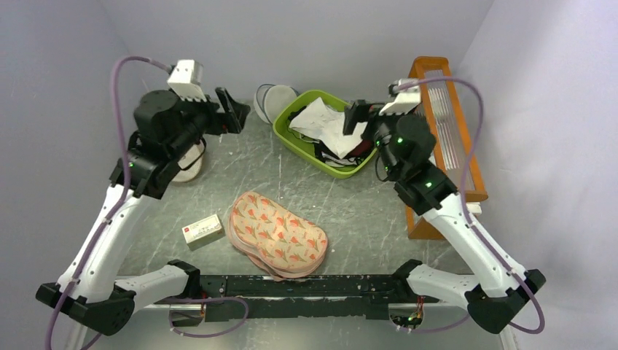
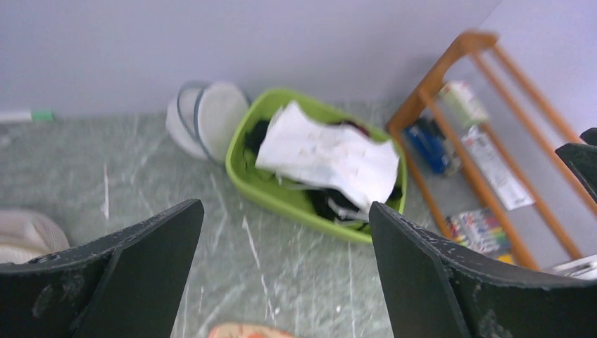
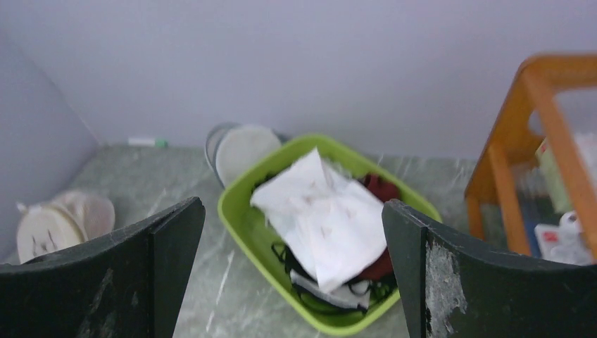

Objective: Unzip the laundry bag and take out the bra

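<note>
The laundry bag (image 1: 277, 235) lies flat on the counter (image 1: 364, 219) at lower centre of the top view, flower print up, well clear of both arms. I cannot tell whether its zip is open. A small box (image 1: 202, 230) sits just to its left. My left hand (image 2: 285, 208) hangs wide and empty at upper left. My right hand (image 3: 292, 204), also wide and holding nothing, hovers over the green basket (image 1: 291, 138) at upper centre, where a white cloth (image 1: 324, 124) tops dark clothes. An orange rack (image 1: 466, 175) stands at right.
</note>
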`<state>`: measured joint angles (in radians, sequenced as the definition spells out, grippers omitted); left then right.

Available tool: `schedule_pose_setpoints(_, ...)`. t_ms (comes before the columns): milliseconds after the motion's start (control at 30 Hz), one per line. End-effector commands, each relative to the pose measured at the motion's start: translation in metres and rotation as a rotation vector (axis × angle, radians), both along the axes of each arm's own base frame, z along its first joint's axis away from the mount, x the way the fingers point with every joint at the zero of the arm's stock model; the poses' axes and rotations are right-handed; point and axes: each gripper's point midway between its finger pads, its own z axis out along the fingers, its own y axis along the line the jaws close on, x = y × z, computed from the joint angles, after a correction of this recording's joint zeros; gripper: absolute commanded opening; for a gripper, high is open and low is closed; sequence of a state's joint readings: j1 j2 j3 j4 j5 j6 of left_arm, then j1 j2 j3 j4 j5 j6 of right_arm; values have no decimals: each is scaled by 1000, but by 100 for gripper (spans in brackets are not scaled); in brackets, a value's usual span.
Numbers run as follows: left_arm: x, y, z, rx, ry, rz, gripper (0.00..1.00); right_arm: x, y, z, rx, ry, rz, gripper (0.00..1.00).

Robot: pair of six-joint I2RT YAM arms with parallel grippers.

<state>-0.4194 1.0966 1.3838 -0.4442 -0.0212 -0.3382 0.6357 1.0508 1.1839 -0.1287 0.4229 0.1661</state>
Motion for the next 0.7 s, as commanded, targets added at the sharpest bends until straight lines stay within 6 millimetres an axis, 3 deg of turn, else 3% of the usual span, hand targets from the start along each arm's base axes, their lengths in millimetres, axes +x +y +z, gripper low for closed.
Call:
schedule_pose_setpoints(0,-19,12,79,-23,-199,-6,100,-11,-33,51,-35,-56,-111,100)
schedule_pose_setpoints(100,-34,25,101,-35,-258,24,99,-33,-44,84,6,-141,-81,100)
schedule_pose_setpoints(200,-53,37,115,-56,-303,47,99,-53,-52,99,53,-189,-52,100)
schedule_pose_setpoints(400,-76,49,123,-82,-338,59,99,-69,-68,102,103,-178,-78,100)
schedule_pose_setpoints(667,-84,54,127,-83,-339,68,99,-73,-79,94,123,-149,-126,100)
